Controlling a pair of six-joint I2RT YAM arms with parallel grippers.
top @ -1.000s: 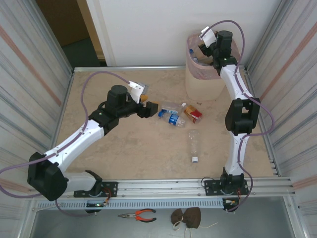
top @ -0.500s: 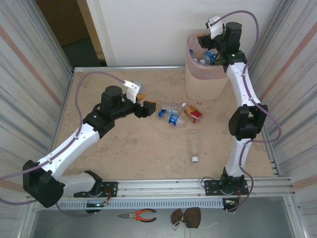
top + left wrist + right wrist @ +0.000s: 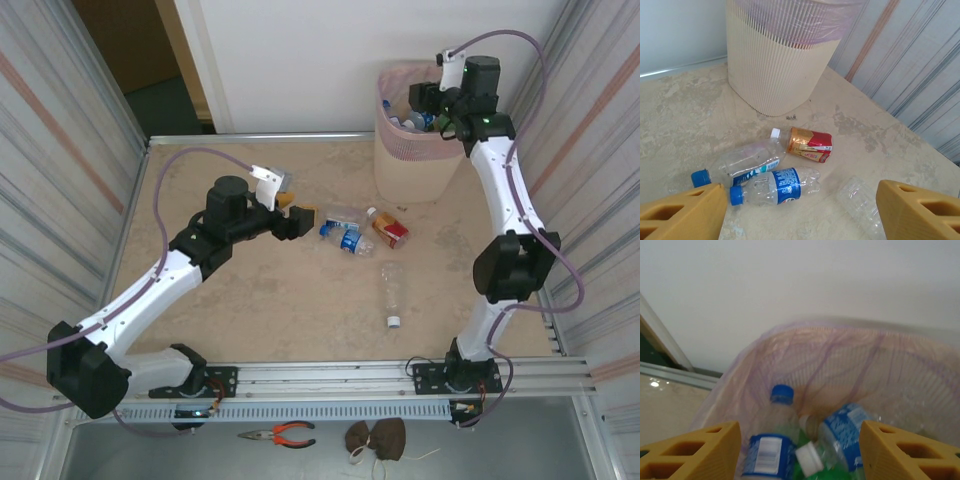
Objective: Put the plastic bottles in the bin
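The bin (image 3: 410,170) stands at about 1 o'clock on the table, and the change is above it. A second ago the right arm reached down into the bin's mouth. Now it has lifted clear and swung toward the rim's 3 o'clock side. The right gripper (image 3: 438,102) hangs over the opening with its fingers spread wide and nothing between them, as the right wrist view confirms (image 3: 800,450). Below it, several bottles (image 3: 840,432) with blue labels and caps lie in the pink liner. That reads as a drop just finished, leaving this arm free for another pick.

The left arm has barely shifted. The left gripper (image 3: 300,218) hovers just at 9 o'clock of the bottles left on the table, wide open and empty (image 3: 800,210).

Four bottles remain near the table's centre. Two clear ones with blue caps (image 3: 775,185) lie touching side by side. A red-and-gold one (image 3: 807,145) lies just beyond them toward the bin. A bare clear one (image 3: 391,290) lies apart at about 5 o'clock of that cluster. The task looks most of the way done.
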